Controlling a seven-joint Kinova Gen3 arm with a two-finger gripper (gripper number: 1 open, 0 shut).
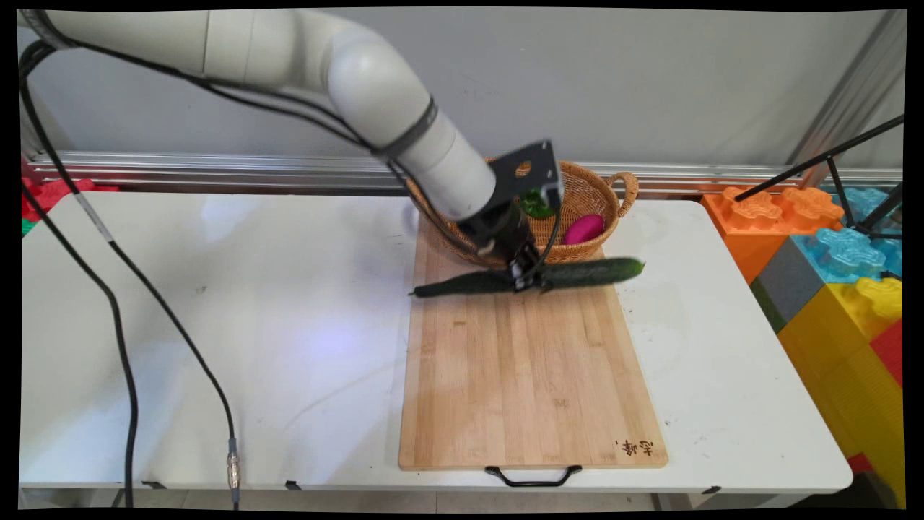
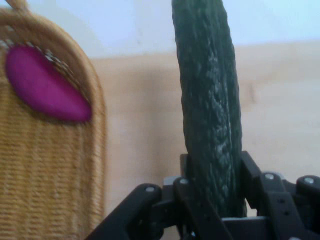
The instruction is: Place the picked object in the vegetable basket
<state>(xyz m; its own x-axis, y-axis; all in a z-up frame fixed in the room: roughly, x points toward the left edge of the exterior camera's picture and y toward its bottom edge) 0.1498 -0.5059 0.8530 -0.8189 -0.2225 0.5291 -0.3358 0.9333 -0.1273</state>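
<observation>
Both our views show the rectangular bamboo cutting board (image 1: 527, 375); our black two-finger gripper (image 1: 529, 280) pinches the long dark-green cucumber (image 1: 577, 274) mid-length, near the woven wicker basket (image 1: 593, 189).

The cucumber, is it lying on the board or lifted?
Lifted: the cucumber hangs level in the gripper, its shadow on the cutting board.

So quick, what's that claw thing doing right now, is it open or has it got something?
Gripper: closed on the cucumber, gripping it near the middle, above the wooden cutting board.
</observation>
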